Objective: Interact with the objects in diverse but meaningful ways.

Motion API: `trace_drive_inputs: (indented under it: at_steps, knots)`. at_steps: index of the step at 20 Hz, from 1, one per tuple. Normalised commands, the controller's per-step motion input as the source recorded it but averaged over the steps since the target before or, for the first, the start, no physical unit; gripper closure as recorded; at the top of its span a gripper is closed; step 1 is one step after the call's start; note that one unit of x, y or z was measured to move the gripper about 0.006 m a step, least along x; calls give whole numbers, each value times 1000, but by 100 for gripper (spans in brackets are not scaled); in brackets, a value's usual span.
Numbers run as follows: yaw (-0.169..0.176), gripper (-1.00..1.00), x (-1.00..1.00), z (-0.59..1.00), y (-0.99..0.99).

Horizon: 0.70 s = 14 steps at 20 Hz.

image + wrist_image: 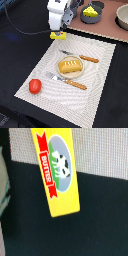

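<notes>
jaws (58,31) grip the butter block (58,35); only the wrist view shows its cow label (60,162).

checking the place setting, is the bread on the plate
Yes, the bread sits on the plate, between the knife and fork.

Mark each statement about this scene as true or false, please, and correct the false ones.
1. The bread loaf lies on a plate on the placemat. True.
2. The tomato sits inside the saucepan. False: it lies on the placemat; the cheese wedge is in the saucepan.
3. The gripper is at the butter block, near the placemat's far edge. True.
4. The fork and knife lie together on one side of the plate. False: one lies on each side.
</notes>
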Motion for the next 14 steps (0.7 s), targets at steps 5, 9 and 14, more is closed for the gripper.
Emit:
trace_drive_inputs:
  at_steps: [5, 9, 14]
  knots:
    - [74, -100, -152, -342, -51]
    - [72, -100, -209, -361, -69]
    - [72, -100, -227, -353, -73]
